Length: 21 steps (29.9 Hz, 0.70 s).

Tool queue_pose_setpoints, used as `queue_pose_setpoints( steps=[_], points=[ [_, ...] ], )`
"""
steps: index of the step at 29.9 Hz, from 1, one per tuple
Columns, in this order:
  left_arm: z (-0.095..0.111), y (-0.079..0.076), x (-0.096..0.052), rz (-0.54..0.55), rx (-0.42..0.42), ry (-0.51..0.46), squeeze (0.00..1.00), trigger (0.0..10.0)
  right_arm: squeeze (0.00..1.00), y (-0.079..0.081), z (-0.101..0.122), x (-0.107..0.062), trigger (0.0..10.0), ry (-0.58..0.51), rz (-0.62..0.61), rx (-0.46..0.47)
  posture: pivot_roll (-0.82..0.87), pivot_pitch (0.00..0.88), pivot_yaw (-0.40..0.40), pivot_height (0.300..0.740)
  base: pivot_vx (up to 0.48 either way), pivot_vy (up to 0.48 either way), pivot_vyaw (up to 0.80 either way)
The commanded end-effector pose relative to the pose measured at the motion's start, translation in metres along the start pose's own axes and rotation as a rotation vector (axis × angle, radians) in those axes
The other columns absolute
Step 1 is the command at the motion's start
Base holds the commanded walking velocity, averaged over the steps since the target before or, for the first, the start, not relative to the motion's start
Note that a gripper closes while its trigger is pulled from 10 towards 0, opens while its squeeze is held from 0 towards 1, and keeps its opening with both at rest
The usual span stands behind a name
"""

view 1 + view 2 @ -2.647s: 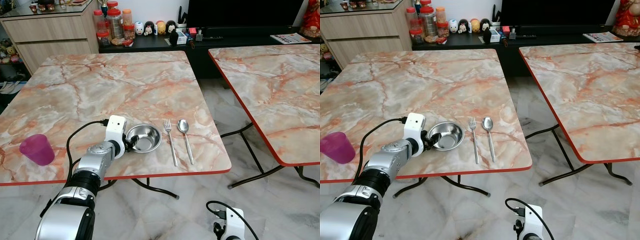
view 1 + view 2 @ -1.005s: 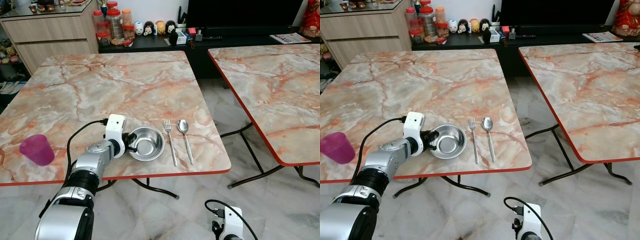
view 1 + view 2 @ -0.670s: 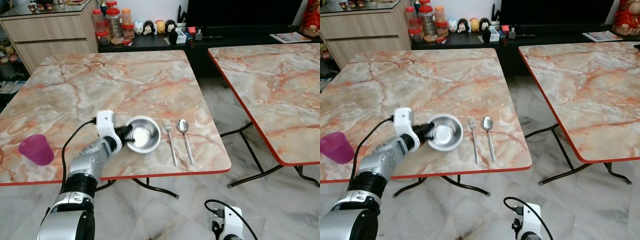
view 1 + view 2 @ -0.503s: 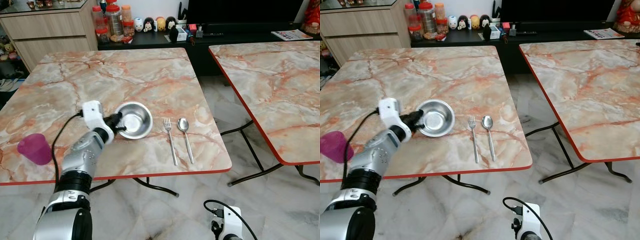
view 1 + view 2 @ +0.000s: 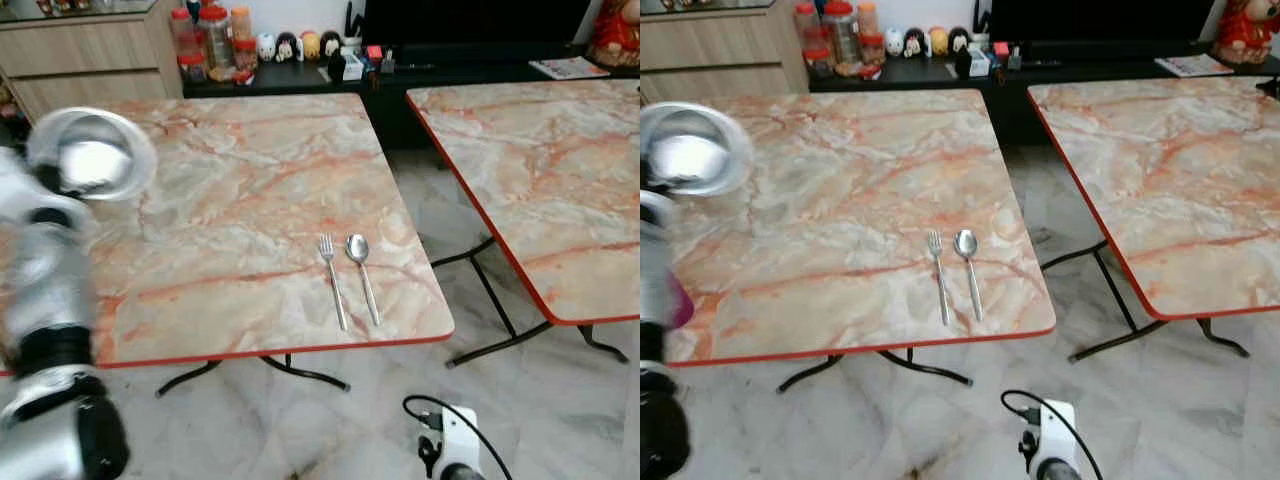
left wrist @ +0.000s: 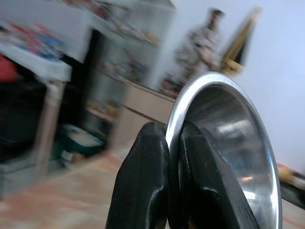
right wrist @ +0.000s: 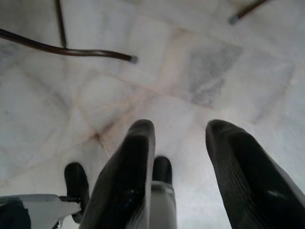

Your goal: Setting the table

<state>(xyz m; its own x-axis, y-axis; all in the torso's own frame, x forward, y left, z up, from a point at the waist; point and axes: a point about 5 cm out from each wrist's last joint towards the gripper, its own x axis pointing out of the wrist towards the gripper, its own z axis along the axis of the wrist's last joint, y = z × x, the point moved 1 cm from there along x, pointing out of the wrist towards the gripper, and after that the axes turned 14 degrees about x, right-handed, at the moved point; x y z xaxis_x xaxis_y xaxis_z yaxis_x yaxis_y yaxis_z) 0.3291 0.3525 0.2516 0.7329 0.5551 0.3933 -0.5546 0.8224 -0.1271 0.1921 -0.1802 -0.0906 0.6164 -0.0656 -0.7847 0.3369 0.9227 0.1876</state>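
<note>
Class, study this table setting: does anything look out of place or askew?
Yes. The steel bowl is not on the table beside the fork and spoon; the left end effector holds it up by its rim, tipped on edge at the far left. The cutlery lies neat and parallel.

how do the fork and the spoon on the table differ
The fork ends in slim tines, while the spoon ends in a rounded oval bowl. The fork lies nearer the robot's left; the spoon lies beside it on the right, closer to the table edge. Both are silver, lie flat and roughly parallel, heads pointing away from the robot.
</note>
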Motion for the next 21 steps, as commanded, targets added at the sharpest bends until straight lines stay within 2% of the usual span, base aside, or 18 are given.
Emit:
queue_pose_setpoints(
  steps=[1,5,7,8,9,10,11,13,14,16,18,19,20,21],
  points=[
    [-0.006,0.006,-0.004,0.035,0.04,0.005,0.0,10.0,0.0,0.003,0.0,0.0,10.0,-0.008,-0.002,0.009,0.09,0.0,-0.008,0.74,0.0,0.0,0.0],
    [-0.007,0.047,-0.008,0.187,0.176,0.001,0.0,10.0,0.0,0.004,0.002,0.001,10.0,-0.016,-0.001,0.014,0.09,0.0,-0.005,0.74,0.0,0.0,0.0],
    [-0.008,0.059,-0.01,0.22,0.245,0.008,0.0,10.0,0.0,0.003,0.003,0.001,10.0,-0.018,-0.003,0.016,0.09,0.0,-0.002,0.74,0.0,0.0,0.0],
    [-0.009,0.066,-0.011,0.237,0.306,0.013,0.0,10.0,0.0,0.003,0.003,0.001,10.0,-0.018,-0.004,0.017,0.09,0.0,-0.002,0.74,0.0,0.0,0.0],
    [-0.009,0.066,-0.011,0.237,0.306,0.013,0.0,10.0,0.0,0.003,0.003,0.001,10.0,-0.018,-0.004,0.017,0.09,0.0,-0.002,0.74,0.0,0.0,0.0],
    [-0.01,0.075,-0.013,0.261,0.37,0.023,0.0,10.0,0.0,0.002,0.003,0.001,10.0,-0.018,-0.006,0.017,0.09,0.0,-0.002,0.74,0.0,0.0,0.0],
    [-0.01,0.075,-0.013,0.261,0.37,0.023,0.0,10.0,0.0,0.002,0.003,0.001,10.0,-0.018,-0.006,0.017,0.09,0.0,-0.002,0.74,0.0,0.0,0.0],
    [-0.014,0.1,-0.019,0.351,0.525,0.06,0.0,10.0,0.0,0.001,0.003,0.0,10.0,-0.018,-0.009,0.017,0.09,0.0,0.0,0.74,0.0,0.0,0.0],
    [-0.014,0.1,-0.019,0.351,0.525,0.06,0.0,10.0,0.0,0.001,0.003,0.0,10.0,-0.018,-0.009,0.017,0.09,0.0,0.0,0.74,0.0,0.0,0.0],
    [-0.016,0.121,-0.027,0.422,0.677,0.086,0.0,10.0,0.0,0.0,0.002,0.0,10.0,-0.017,-0.012,0.018,0.09,0.0,0.001,0.74,0.0,0.0,0.0],
    [-0.025,0.136,-0.037,0.439,0.828,0.141,0.0,10.0,0.0,0.0,0.0,0.0,10.0,-0.013,-0.015,0.021,0.09,0.0,0.004,0.74,0.0,0.0,0.0],
    [-0.025,0.136,-0.037,0.439,0.828,0.141,0.0,10.0,0.0,0.0,0.0,0.0,10.0,-0.013,-0.015,0.021,0.09,0.0,0.004,0.74,0.0,0.0,0.0],
    [-0.038,0.157,-0.051,0.514,0.901,0.238,0.0,10.0,0.0,-0.001,-0.002,-0.001,10.0,-0.01,-0.016,0.022,0.08,0.0,0.01,0.74,0.0,0.0,0.0],
    [-0.038,0.157,-0.051,0.514,0.901,0.238,0.0,10.0,0.0,-0.001,-0.002,-0.001,10.0,-0.01,-0.016,0.022,0.08,0.0,0.01,0.74,0.0,0.0,0.0]
  ],
)
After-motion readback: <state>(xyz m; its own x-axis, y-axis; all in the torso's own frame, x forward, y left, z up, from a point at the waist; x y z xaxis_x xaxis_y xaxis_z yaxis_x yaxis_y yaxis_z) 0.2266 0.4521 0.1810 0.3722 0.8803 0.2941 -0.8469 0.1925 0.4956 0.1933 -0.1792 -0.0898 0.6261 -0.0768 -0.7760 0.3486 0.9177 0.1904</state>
